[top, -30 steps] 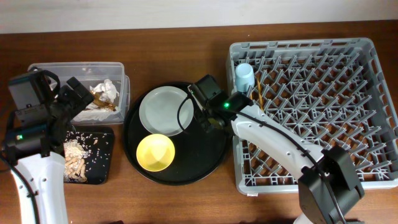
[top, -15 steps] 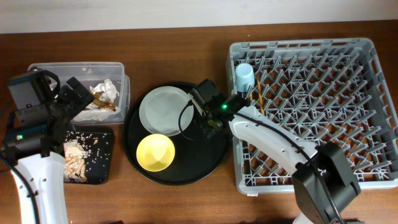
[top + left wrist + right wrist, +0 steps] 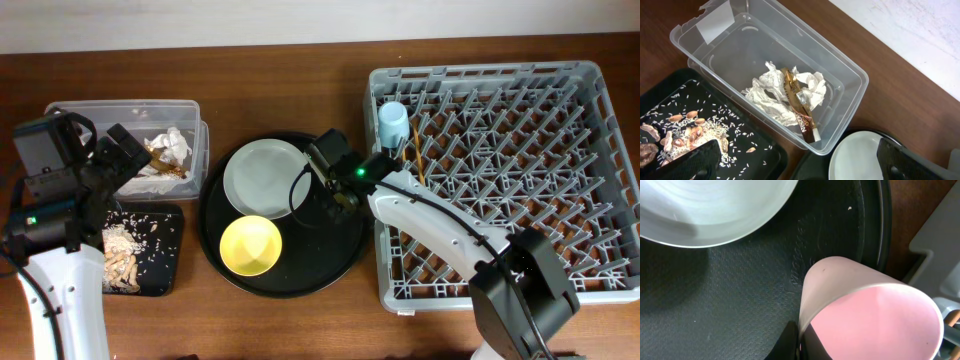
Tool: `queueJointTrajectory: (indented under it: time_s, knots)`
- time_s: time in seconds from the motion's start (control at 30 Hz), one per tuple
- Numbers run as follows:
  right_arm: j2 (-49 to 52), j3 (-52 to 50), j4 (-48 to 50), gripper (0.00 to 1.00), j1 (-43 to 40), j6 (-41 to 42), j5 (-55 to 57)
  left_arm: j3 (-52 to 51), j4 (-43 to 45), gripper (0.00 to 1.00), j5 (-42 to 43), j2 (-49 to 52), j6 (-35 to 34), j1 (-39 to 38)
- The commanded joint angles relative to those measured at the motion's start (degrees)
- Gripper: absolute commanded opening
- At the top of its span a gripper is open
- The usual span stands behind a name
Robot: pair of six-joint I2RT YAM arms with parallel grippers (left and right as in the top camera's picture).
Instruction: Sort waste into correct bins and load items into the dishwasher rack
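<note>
Pink cup (image 3: pixel 865 315) fills the lower right of the right wrist view, a smooth matte cylinder whose open mouth faces the camera. The right gripper (image 3: pixel 800 342) is clenched on the cup's wall at the rim, with one dark finger (image 3: pixel 787 342) on the outside. Below it lie the finely textured floor of the round black tray (image 3: pixel 715 310) and the glossy edge of the pale plate (image 3: pixel 705 210). A grey corner of the dishwasher rack (image 3: pixel 935 245) shows on the right. From overhead, the right arm reaches from the table's near edge across the rack's left rim. Its wrist is bent down over the right side of the round tray, and the cup is hidden beneath it. The yellow bowl (image 3: pixel 250 243) sits on that tray just below the plate. The blue cup (image 3: pixel 392 122) and wooden chopsticks (image 3: pixel 415 155) stand among the rack's pegs at its left edge. The left arm rises at the left, its head tilted above the two bins. In the left wrist view, the left gripper (image 3: pixel 805 160) is spread wide. It hangs over the clear box (image 3: pixel 850 75), which holds crumpled tissues (image 3: pixel 775 92) and a gold foil wrapper (image 3: pixel 800 110). Beside the box, the shallow black tray (image 3: pixel 675 90) carries beige food scraps (image 3: pixel 685 132).
</note>
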Motion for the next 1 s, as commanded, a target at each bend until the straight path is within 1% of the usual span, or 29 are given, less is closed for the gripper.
queueJointTrajectory:
  time_s: [0.0,0.13,0.2,0.3,0.4,0.43,0.47,0.57,0.67,0.77,0.8,0.97]
  knots:
    - [-0.9,5.3,-2.0,0.04,0.3,0.3,-2.5,0.6,0.0,0.99,0.4,-0.3,-0.2,0.3]
    - [-4.0,14.5,-5.7,0.04,-1.9,-1.0,-13.9,0.6,0.0,0.99,0.4,-0.3,-0.2,0.3]
    - [-5.0,18.9,-9.0,0.04,-5.1,-2.0,-20.7,0.6,0.1,0.99,0.4,-0.3,-0.2,0.3]
    - [-5.5,20.9,-12.7,0.04,-11.0,-6.4,-33.7,0.6,0.1,0.99,0.4,-0.3,-0.2,0.3]
    - [-4.8,20.6,-18.8,0.04,-20.2,-17.0,-53.6,0.6,0.0,0.99,0.4,-0.3,-0.2,0.3]
    - [-4.3,20.5,-20.7,0.04,-22.6,-20.6,-58.6,0.6,0.0,0.99,0.4,-0.3,-0.2,0.3]
    - [-3.3,20.1,-24.2,0.04,-26.7,-26.3,-65.8,0.6,0.1,0.99,0.4,-0.3,-0.2,0.3]
    - [-1.6,17.6,-27.0,0.04,-33.2,-32.9,-71.9,0.6,0.0,0.99,0.4,-0.3,-0.2,0.3]
    - [-0.6,13.4,-26.7,0.04,-37.0,-38.1,-75.6,0.6,0.0,0.99,0.4,-0.3,-0.2,0.3]
    - [0.7,9.4,-26.3,0.04,-39.4,-42.1,-76.3,0.6,0.0,0.99,0.4,-0.3,-0.2,0.3]
    - [1.2,7.5,-25.4,0.04,-40.3,-43.1,-76.3,0.6,0.1,0.99,0.4,-0.3,-0.2,0.3]
    - [3.5,0.7,-18.7,0.04,-41.5,-43.1,-76.9,0.6,0.0,0.99,0.4,-0.3,-0.2,0.3]
